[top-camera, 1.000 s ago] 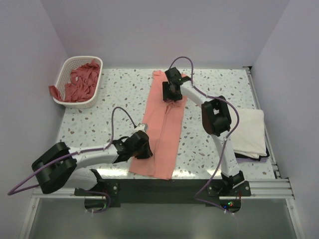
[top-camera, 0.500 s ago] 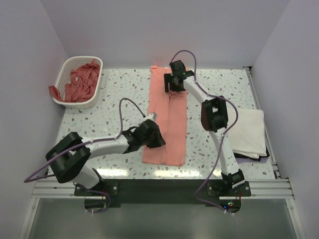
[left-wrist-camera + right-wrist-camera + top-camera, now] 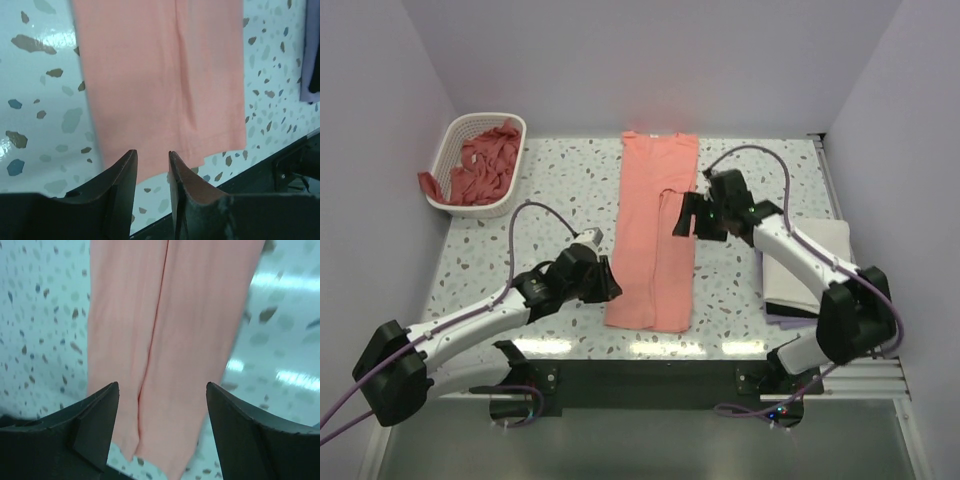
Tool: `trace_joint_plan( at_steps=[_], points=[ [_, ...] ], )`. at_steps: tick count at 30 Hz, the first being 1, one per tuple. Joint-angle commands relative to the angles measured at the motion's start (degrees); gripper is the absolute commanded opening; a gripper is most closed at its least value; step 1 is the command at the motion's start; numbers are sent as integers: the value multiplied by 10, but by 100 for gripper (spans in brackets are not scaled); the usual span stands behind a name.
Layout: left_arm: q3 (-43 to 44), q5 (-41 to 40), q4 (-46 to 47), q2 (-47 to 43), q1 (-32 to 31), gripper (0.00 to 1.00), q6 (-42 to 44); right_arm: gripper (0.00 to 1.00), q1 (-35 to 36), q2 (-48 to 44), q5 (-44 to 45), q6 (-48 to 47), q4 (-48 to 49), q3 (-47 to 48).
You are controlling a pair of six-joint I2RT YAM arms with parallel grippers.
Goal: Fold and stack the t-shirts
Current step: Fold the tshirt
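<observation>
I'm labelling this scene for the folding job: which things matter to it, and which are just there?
For the job: laid-out pink t-shirt; heaped pink t-shirts; folded white t-shirt.
Just there: white lattice basket; speckled table.

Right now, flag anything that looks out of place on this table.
One salmon-pink t-shirt spills over the near left rim of the white lattice basket and hangs outside it. The folded t-shirt mid-table lies flat and straight.
</observation>
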Motion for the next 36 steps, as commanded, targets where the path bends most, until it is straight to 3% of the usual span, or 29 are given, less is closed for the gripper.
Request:
trace_joint_plan(
  at_steps=[1, 7, 14, 21, 32, 36],
  points=[
    [-13, 37, -51, -7, 3, 37, 45, 73, 53, -92, -45, 81, 69, -150],
    [-21, 51, -59, 1, 3, 42, 97, 68, 118, -225, -10, 94, -5, -288],
    [-41, 54, -59, 18, -2, 45, 89, 63, 148, -275, -3, 116, -17, -358],
    [-53, 46, -45, 40, -11, 47, 72, 54, 154, -260, -38, 143, 32, -387],
    [-66, 37, -26, 57, -17, 46, 65, 49, 158, -248, -64, 178, 86, -440],
    [-76, 43, -10, 66, -18, 41, 60, 49, 159, -241, -72, 186, 98, -446]
  ],
)
